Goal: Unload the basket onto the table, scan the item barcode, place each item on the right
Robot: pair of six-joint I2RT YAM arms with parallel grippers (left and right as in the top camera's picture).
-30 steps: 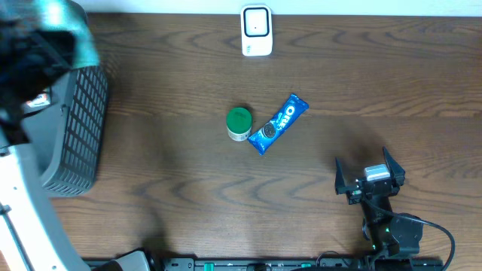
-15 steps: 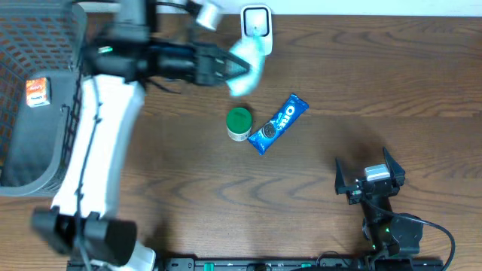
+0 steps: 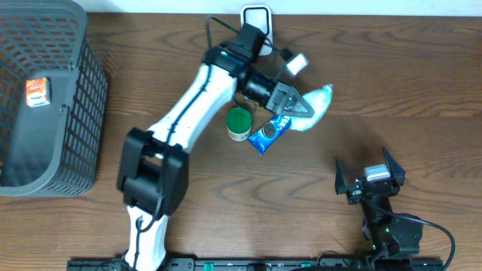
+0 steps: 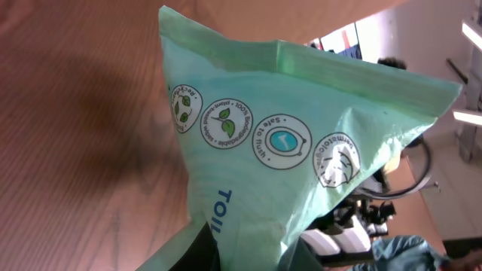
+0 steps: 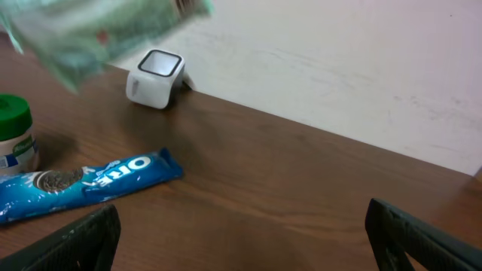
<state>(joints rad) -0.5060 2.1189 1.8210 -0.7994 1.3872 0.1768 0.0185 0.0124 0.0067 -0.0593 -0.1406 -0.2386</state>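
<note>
A mint-green soft packet with round printed icons hangs above the table, and my left gripper is shut on its lower end. In the left wrist view the packet fills the frame, pinched in the left gripper. The white barcode scanner stands at the table's back edge, left of and behind the packet; no barcode shows. In the right wrist view the packet is a blur at top left above the scanner. My right gripper rests open at the front right, empty.
A blue Oreo pack lies just under the held packet, beside a green-lidded jar. A dark mesh basket at the far left holds a small orange box.
My left arm has swung from the basket at the left across the table to the right, carrying the green packet past the scanner to above the Oreo pack. The right arm has not moved.
</note>
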